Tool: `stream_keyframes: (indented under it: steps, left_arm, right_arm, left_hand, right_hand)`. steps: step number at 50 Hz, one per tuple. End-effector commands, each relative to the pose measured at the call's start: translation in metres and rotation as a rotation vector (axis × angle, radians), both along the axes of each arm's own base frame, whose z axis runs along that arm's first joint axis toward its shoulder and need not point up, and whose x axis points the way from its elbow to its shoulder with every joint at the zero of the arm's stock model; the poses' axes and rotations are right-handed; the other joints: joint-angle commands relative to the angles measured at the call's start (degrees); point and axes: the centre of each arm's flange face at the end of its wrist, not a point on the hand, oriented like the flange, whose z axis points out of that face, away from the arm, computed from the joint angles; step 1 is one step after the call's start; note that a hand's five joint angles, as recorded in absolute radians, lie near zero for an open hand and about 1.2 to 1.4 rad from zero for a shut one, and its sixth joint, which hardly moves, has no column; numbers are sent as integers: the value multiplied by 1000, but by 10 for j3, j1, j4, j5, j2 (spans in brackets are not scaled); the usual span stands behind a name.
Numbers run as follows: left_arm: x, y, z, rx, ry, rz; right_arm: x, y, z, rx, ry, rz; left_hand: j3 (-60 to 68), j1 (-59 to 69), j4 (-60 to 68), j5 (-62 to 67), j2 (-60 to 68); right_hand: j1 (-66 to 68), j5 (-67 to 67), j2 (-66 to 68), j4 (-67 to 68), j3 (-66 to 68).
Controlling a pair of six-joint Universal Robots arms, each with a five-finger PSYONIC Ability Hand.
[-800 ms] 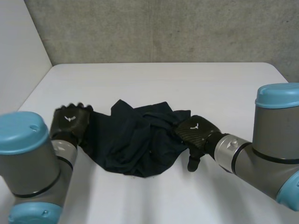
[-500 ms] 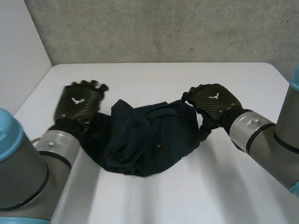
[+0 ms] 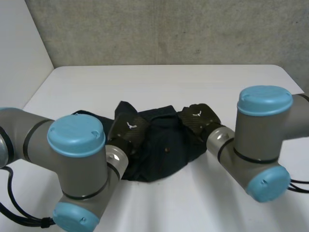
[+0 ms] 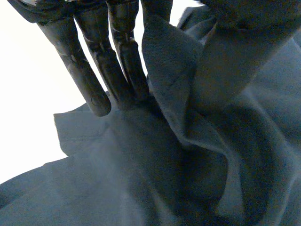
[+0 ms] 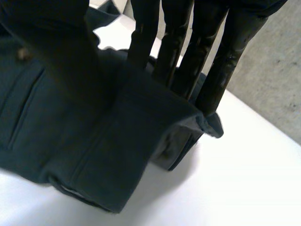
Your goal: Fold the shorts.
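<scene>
Together, left hand (image 3: 129, 129) and right hand (image 3: 198, 116) pinch one pair of shorts (image 3: 164, 162).

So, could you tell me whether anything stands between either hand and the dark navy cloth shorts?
Nothing visible does: the left hand and the right hand each pinch a fold of the dark navy cloth shorts on the white table.
</scene>
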Motion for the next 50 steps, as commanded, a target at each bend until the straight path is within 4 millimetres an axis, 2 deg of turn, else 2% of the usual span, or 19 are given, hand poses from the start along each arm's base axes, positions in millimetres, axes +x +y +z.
stream_keyframes:
  steps: [1, 3, 7, 10, 13, 15, 17, 20, 21, 24, 26, 32, 33, 36, 42, 43, 44, 45, 50]
  left_arm:
    - [12, -38, 54, -152, 93, 156]
    - [14, -49, 72, -198, 131, 180]
    - [21, -80, 128, -349, 247, 240]
    - [39, -100, 186, -513, 371, 314]
    - [55, -102, 212, -588, 427, 356]
    - [65, -96, 225, -613, 467, 368]
    - [67, -92, 218, -582, 482, 366]
    - [69, -81, 183, -462, 494, 350]
    - [73, -72, 168, -414, 493, 352]
    - [81, -57, 147, -352, 481, 358]
    - [87, -46, 121, -302, 451, 364]
    - [98, -21, 62, -186, 353, 376]
    - [102, -13, 47, -145, 321, 380]
    - [106, 3, 28, -80, 270, 377]
    - [119, 43, 2, 67, 154, 363]
    - [120, 47, 0, 81, 143, 363]
    - [123, 52, -1, 97, 130, 363]
    - [124, 53, 0, 100, 127, 365]
    - [125, 56, 19, 51, 167, 356]
  right_arm:
    - [19, -37, 46, -184, -79, -5]
    - [24, -46, 69, -261, -114, -7]
    - [31, -61, 130, -480, -256, -36]
    - [28, -61, 193, -748, -445, -51]
    - [23, -55, 219, -858, -521, -54]
    - [22, -52, 218, -855, -515, -52]
    - [22, -51, 204, -803, -481, -43]
    - [22, -49, 182, -715, -424, -26]
    - [21, -46, 162, -641, -376, -13]
    - [18, -37, 129, -521, -294, 14]
    - [13, -26, 104, -420, -218, 44]
    - [-18, 0, 49, -194, 15, 99]
    - [-26, 11, 33, -133, 97, 130]
    - [-38, 31, 10, -49, 235, 179]
    - [-59, 58, -11, 27, 428, 264]
    - [-60, 60, -11, 24, 438, 268]
    - [-62, 60, -6, 7, 435, 266]
    - [-64, 59, -2, -7, 428, 255]
    - [-70, 44, 31, -128, 314, 145]
  left_hand:
    - [199, 199, 197, 205, 195]
    - [199, 199, 197, 205, 195]
    - [198, 197, 196, 204, 193]
    - [199, 199, 197, 205, 195]
    - [196, 195, 194, 202, 191]
    - [196, 195, 194, 202, 191]
    - [196, 195, 194, 202, 191]
    - [196, 195, 194, 202, 191]
    - [196, 195, 194, 202, 191]
    - [193, 192, 191, 199, 188]
    - [191, 190, 189, 197, 186]
    - [186, 185, 184, 192, 181]
    - [173, 172, 171, 179, 168]
    - [147, 147, 145, 153, 143]
    - [-98, -99, -100, -92, -103]
    - [-127, -127, -129, -121, -131]
    - [-200, -201, -202, -194, -205]
    - [-239, -240, -241, -233, -244]
    - [-336, -336, -337, -329, -340]
  right_hand:
    - [269, 216, 178, 191, 186]
    - [269, 216, 178, 191, 186]
    - [269, 216, 178, 191, 186]
    - [269, 216, 178, 191, 186]
    - [269, 216, 178, 191, 186]
    - [269, 216, 178, 191, 186]
    - [269, 216, 178, 191, 186]
    - [269, 216, 178, 191, 186]
    - [269, 216, 178, 191, 186]
    - [269, 216, 178, 191, 186]
    - [269, 216, 178, 191, 186]
    - [269, 216, 178, 191, 186]
    - [269, 216, 178, 191, 186]
    - [269, 216, 178, 191, 186]
    - [269, 216, 178, 191, 186]
    - [176, 123, 86, 98, 93]
    - [-48, -101, -139, -126, -131]
    - [-135, -188, -226, -213, -218]
    - [-314, -367, -405, -392, -397]
